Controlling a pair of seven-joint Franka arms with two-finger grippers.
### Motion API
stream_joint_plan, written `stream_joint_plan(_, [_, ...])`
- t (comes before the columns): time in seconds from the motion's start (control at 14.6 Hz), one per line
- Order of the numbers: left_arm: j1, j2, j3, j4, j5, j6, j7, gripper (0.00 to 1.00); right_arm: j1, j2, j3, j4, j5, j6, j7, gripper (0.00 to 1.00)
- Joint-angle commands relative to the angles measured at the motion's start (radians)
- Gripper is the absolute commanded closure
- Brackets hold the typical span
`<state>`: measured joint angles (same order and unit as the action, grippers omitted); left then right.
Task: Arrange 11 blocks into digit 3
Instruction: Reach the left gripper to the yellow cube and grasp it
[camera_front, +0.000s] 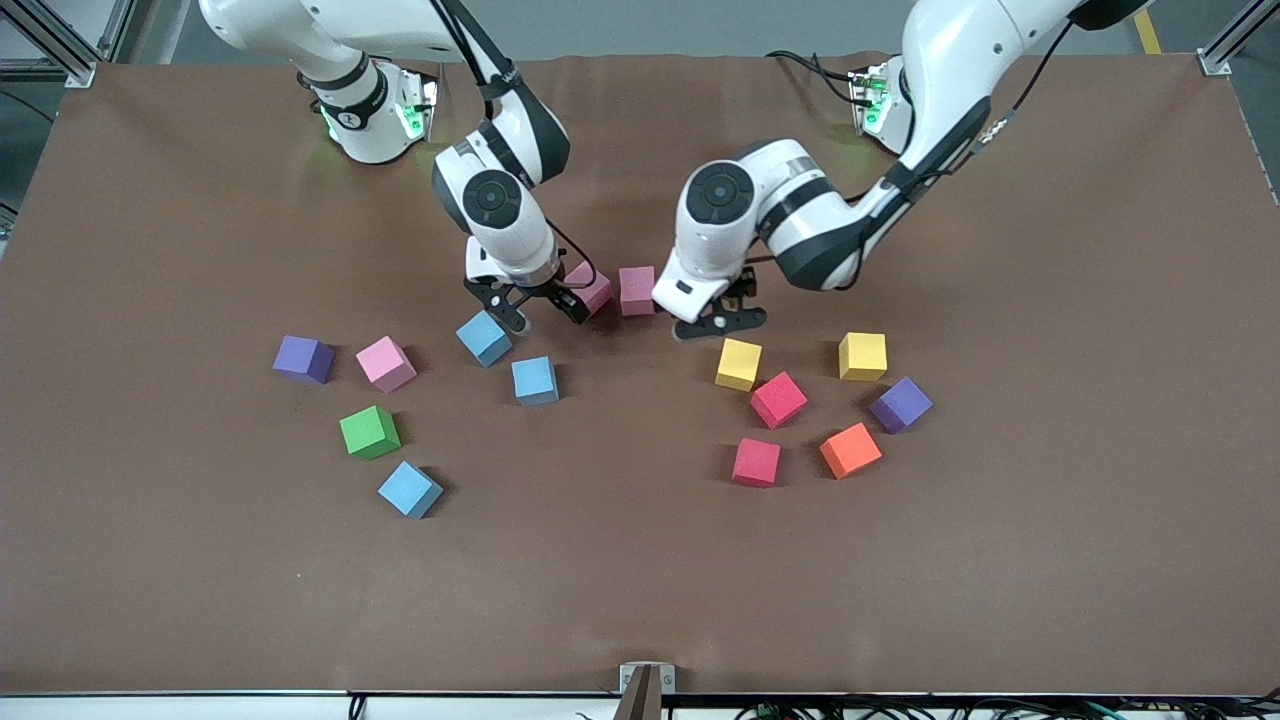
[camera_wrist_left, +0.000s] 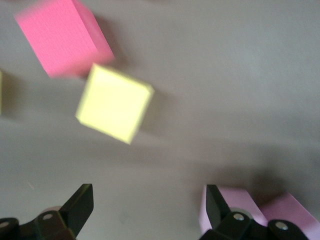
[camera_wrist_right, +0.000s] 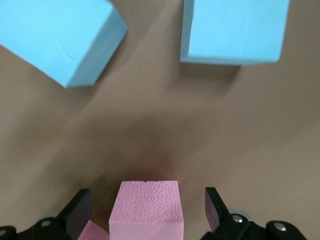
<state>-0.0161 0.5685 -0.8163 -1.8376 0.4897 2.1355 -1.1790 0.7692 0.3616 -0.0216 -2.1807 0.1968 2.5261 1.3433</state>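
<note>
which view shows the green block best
The front view: the green block lies there in full, near the right arm's end of the table, between a pink block and a light blue block. Neither wrist view shows it at all.

Yellow block (camera_wrist_left: 114, 103) (beside red block (camera_wrist_left: 62, 36))

The front camera sits high across the table (camera_front: 640, 600), facing both robot bases and taking in the whole brown top; each wrist camera looks steeply down from close above the cloth, past its own black fingertips; the left wrist view shares the yellow block (camera_wrist_left: 114, 102) (camera_front: 738, 363) with the front view; the right wrist view shares two light blue blocks (camera_wrist_right: 235, 30) (camera_front: 534, 380).
</note>
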Motion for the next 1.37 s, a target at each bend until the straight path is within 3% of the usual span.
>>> stream_joint_plan(0.0, [0.051,-0.007,-0.009,-0.014,0.104,-0.008,0.009,0.01,0.041,0.034,-0.007,0.015,0.020,0.026,0.036,0.00])
stream_joint_plan(0.48, [0.108,0.040,-0.007,-0.020,0.132,0.090,0.117,0.01,0.073,0.037,-0.008,0.012,0.020,0.023,0.056,0.03])
stream_joint_plan(0.89, [0.122,0.097,-0.006,-0.044,0.227,0.139,0.121,0.01,0.091,0.037,-0.008,0.009,0.020,0.023,0.057,0.06])
stream_joint_plan(1.03, [0.122,0.105,-0.004,-0.071,0.231,0.184,0.121,0.01,0.094,0.037,-0.008,0.009,0.018,0.023,0.057,0.20])
stream_joint_plan(1.3, [0.122,0.111,0.009,-0.100,0.280,0.241,0.119,0.01,0.088,0.037,-0.006,0.009,0.018,0.011,0.057,0.66])
